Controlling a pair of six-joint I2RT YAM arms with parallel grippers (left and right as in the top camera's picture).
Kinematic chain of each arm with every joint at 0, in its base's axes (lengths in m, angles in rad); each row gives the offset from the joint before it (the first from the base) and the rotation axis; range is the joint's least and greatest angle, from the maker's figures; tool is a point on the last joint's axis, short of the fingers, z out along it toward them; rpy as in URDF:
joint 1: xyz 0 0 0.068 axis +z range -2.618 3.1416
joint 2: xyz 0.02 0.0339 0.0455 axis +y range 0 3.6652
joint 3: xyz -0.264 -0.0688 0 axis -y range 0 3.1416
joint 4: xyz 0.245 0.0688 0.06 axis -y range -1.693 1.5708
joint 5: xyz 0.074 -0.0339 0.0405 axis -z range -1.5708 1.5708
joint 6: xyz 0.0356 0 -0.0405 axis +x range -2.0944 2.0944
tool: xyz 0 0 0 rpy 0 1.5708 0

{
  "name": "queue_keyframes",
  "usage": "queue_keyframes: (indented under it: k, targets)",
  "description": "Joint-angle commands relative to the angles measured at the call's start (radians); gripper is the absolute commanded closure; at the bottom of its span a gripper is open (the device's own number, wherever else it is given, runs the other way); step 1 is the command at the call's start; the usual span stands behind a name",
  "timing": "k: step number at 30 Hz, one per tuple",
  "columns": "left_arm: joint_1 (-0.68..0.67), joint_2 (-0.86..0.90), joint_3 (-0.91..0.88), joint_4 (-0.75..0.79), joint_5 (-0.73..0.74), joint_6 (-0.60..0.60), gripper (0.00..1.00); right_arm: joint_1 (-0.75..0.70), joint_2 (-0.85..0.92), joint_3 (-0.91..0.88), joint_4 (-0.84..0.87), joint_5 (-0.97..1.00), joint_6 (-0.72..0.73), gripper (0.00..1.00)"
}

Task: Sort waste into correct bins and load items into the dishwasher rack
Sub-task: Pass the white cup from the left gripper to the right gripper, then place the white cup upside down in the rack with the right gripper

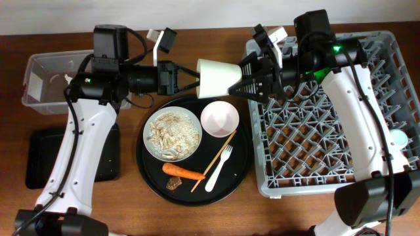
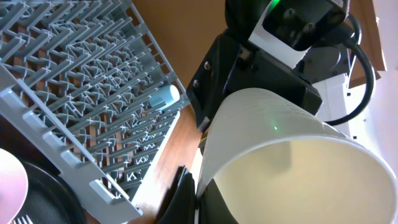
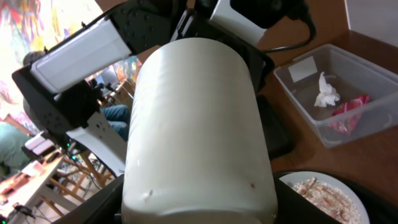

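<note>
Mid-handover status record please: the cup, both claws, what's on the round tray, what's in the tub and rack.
cup: small white tapered cup, on its side in the air between the arms
left claw: shut on the cup's rim
right claw: jaws either side of the cup's base; grip unclear
large round black tray: whitish round plate of beige flaky scraps, pale pink bowl, orange carrot, small brown lump, white plastic fork, thin wooden chopstick
clear plastic tub: crumpled white tissue, red shiny wrapper
grey plastic dishwasher rack: light blue cup at its right edge
</note>
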Motion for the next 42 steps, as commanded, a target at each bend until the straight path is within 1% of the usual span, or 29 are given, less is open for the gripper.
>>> queue_keyframes:
  k: [1, 2, 4, 5, 6, 8, 9, 10, 11, 14, 16, 17, 18, 19, 21, 25, 29, 32, 35, 38, 42]
  targets:
    - [-0.014, 0.004, 0.005, -0.002, -0.013, 0.0, 0.99, 0.017, -0.002, -0.001, 0.023, -0.085, -0.005, 0.44]
    - [-0.014, 0.004, 0.005, -0.002, -0.013, 0.0, 0.99, 0.017, -0.002, -0.001, 0.026, -0.085, -0.005, 0.45]
    - [-0.014, 0.004, 0.005, -0.002, -0.015, 0.001, 0.95, 0.017, -0.002, -0.001, 0.026, -0.084, -0.005, 0.49]
    - [-0.014, 0.004, 0.005, -0.002, -0.021, 0.001, 0.92, 0.017, -0.002, -0.001, 0.026, -0.084, -0.005, 0.53]
    - [-0.014, 0.004, 0.005, -0.002, -0.027, 0.001, 0.88, 0.017, -0.002, -0.001, 0.026, -0.083, -0.005, 0.53]
    - [-0.014, 0.004, 0.005, -0.002, -0.047, 0.001, 0.75, 0.017, -0.002, -0.001, 0.025, -0.063, -0.002, 0.54]
    - [-0.014, 0.004, 0.005, -0.003, -0.068, 0.001, 0.66, 0.015, -0.002, -0.001, 0.026, -0.037, 0.008, 0.55]
    - [-0.014, 0.004, 0.005, -0.008, -0.096, 0.001, 0.6, 0.015, -0.002, -0.001, 0.026, 0.012, 0.032, 0.55]
    - [-0.014, 0.004, 0.005, -0.019, -0.138, 0.002, 0.57, 0.015, -0.002, 0.0, 0.026, 0.104, 0.069, 0.55]
    - [-0.014, 0.004, 0.005, -0.117, -0.369, 0.051, 0.56, 0.012, -0.002, 0.0, 0.025, 0.382, 0.196, 0.55]
    - [-0.014, 0.004, 0.005, -0.202, -0.563, 0.078, 0.56, -0.003, -0.003, 0.001, 0.022, 0.529, 0.272, 0.55]
    - [-0.014, 0.004, 0.005, -0.249, -0.681, 0.077, 0.56, -0.016, -0.003, 0.002, 0.017, 0.589, 0.307, 0.56]
    - [-0.014, 0.004, 0.005, -0.277, -0.748, 0.077, 0.56, -0.034, -0.004, 0.002, 0.008, 0.641, 0.336, 0.56]
    - [-0.014, 0.004, 0.005, -0.316, -0.855, 0.077, 0.55, -0.055, -0.005, 0.002, -0.005, 0.687, 0.357, 0.56]
    - [-0.014, 0.004, 0.005, -0.377, -1.018, 0.077, 0.55, -0.113, -0.006, 0.002, -0.051, 0.809, 0.405, 0.57]
    - [-0.014, 0.004, 0.005, -0.454, -1.194, 0.077, 0.54, -0.26, -0.006, 0.004, -0.16, 1.024, 0.472, 0.57]
    - [-0.014, 0.004, 0.005, -0.463, -1.211, 0.077, 0.54, -0.427, -0.006, 0.043, -0.225, 1.154, 0.565, 0.57]
    - [-0.014, 0.004, 0.005, -0.463, -1.211, 0.077, 0.54, -0.55, -0.006, 0.07, -0.222, 1.252, 0.657, 0.57]
    - [-0.014, 0.004, 0.005, -0.463, -1.21, 0.077, 0.53, -0.643, -0.002, 0.071, -0.187, 1.333, 0.717, 0.58]
    - [-0.014, 0.004, 0.005, -0.463, -1.21, 0.077, 0.53, -0.71, 0.008, 0.071, -0.156, 1.383, 0.76, 0.58]
    - [-0.014, 0.004, 0.005, -0.464, -1.21, 0.077, 0.53, -0.758, 0.034, 0.071, -0.125, 1.452, 0.797, 0.58]
